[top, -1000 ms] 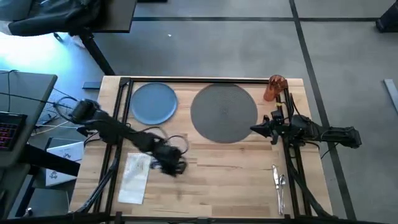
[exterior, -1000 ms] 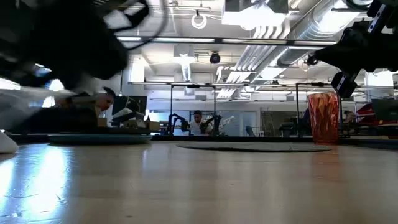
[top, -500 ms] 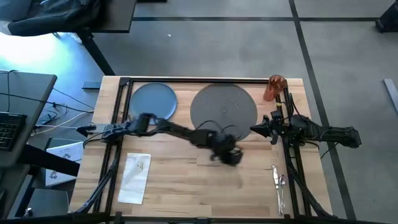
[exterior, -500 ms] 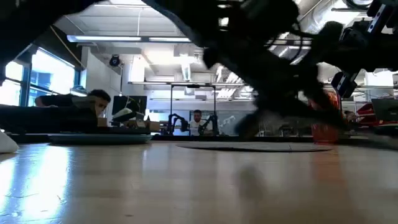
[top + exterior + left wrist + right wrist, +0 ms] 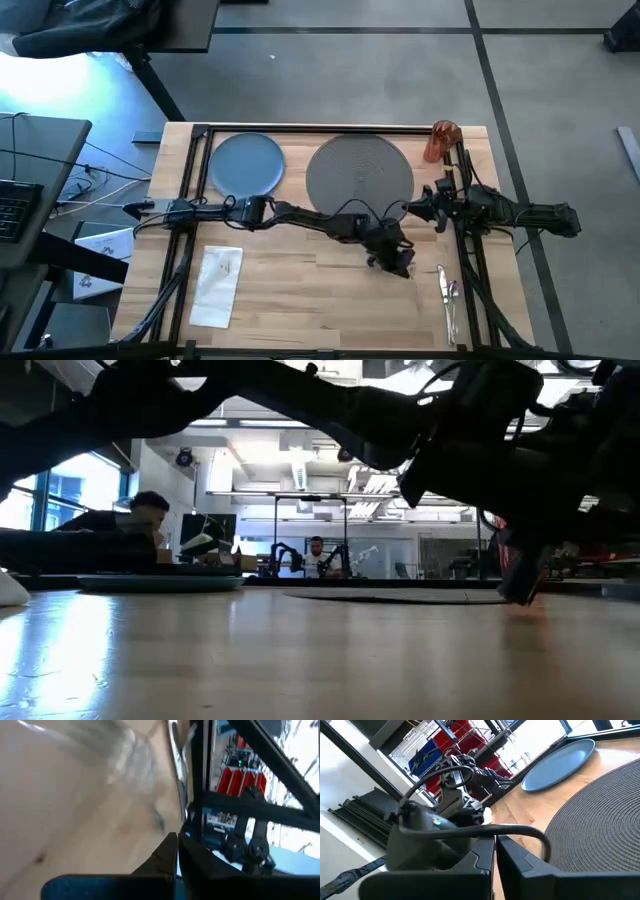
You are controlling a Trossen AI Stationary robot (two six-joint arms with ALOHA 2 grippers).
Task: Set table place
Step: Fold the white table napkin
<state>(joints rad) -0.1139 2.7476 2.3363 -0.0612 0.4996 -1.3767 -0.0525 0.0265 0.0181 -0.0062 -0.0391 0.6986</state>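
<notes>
Low view, left arm (image 5: 300, 410) hiding cup, cutlery (image 5: 175, 750) blurred

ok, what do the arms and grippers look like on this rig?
Both arms are dark, near-black jointed links with black cables looping loose along them. The left gripper and right gripper each end in two slim, dark, tapered fingers. No markings are legible.

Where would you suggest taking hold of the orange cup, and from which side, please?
I would grip the orange cup around its side wall, coming in level from the mat side. It stands upright at the table's far right corner, with a black rail close on its other side.
</notes>
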